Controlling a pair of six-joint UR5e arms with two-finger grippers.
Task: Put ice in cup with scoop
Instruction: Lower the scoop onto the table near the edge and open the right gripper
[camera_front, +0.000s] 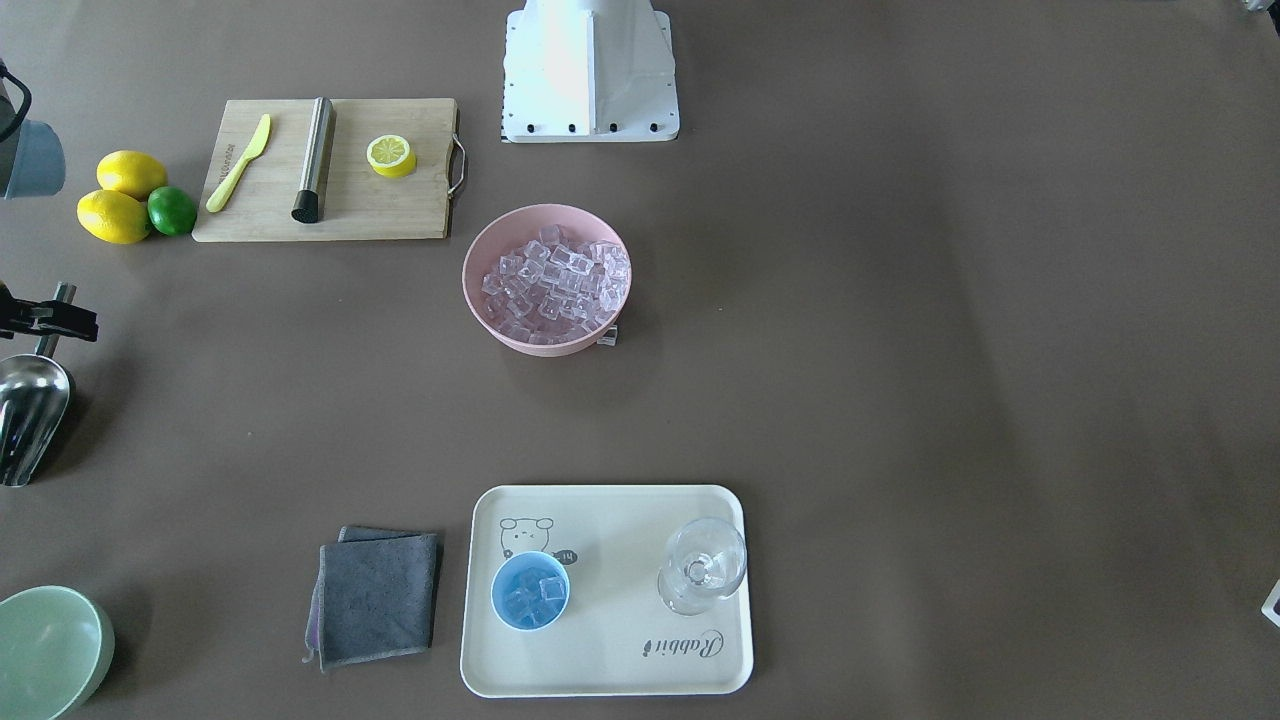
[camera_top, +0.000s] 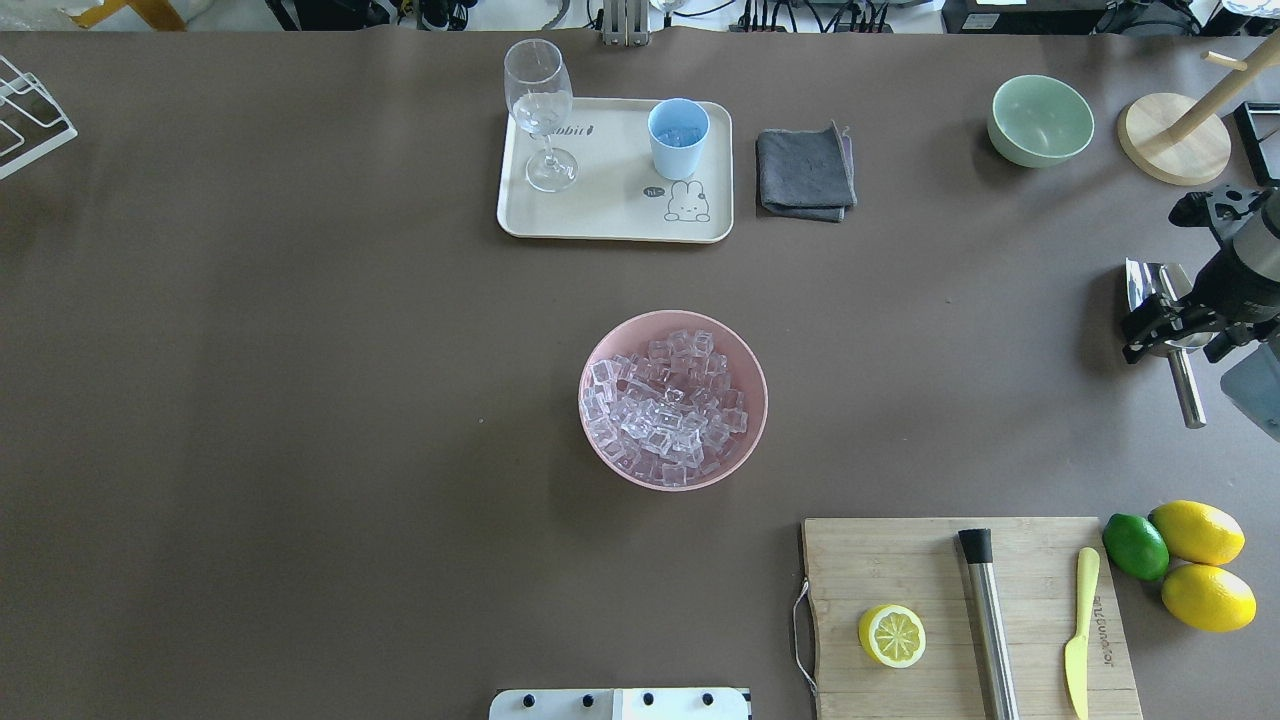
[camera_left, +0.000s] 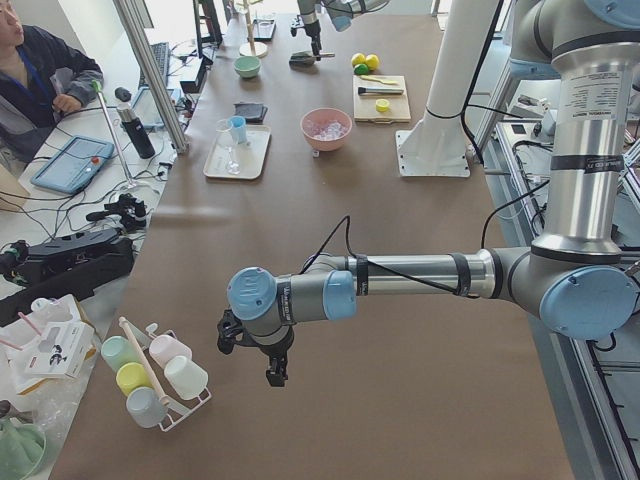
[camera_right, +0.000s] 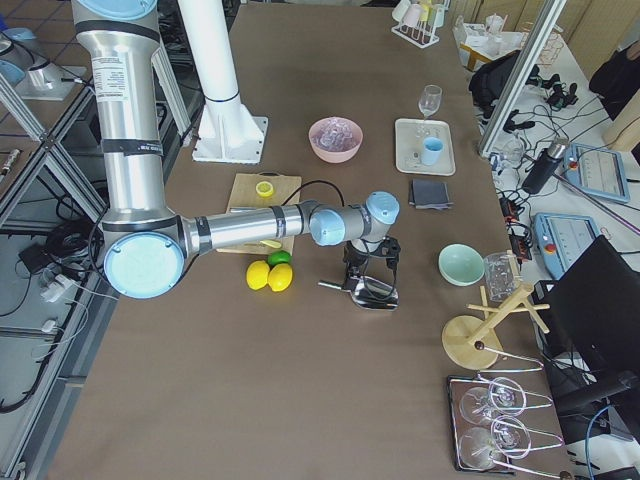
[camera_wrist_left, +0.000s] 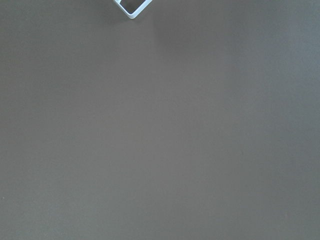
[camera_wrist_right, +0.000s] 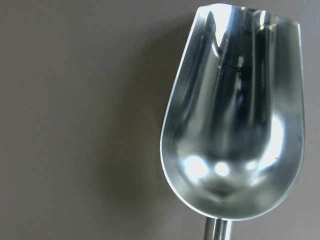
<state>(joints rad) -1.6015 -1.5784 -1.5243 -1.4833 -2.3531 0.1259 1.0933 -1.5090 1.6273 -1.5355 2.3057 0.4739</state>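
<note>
One scoop (camera_front: 30, 410), right pincer (camera_front: 45, 322) apart astride its handle, left pincer (camera_left: 255, 352) state unclear, one cup (camera_top: 678, 152) holding ice (camera_front: 540, 590)

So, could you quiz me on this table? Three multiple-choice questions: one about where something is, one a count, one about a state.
1. Where does the cup stand? A on the cutting board; B on the tray beside the wine glass; C in the pink bowl.
2. How many whole lemons lie by the lime? A two; B one; C four.
3. How is the scoop? A heaped full; B half full; C empty.
Answers: 1 B, the front view shows it on the tray; 2 A, two yellow fruits sit by the lime; 3 C, the right wrist view shows only bare shiny metal.
</note>
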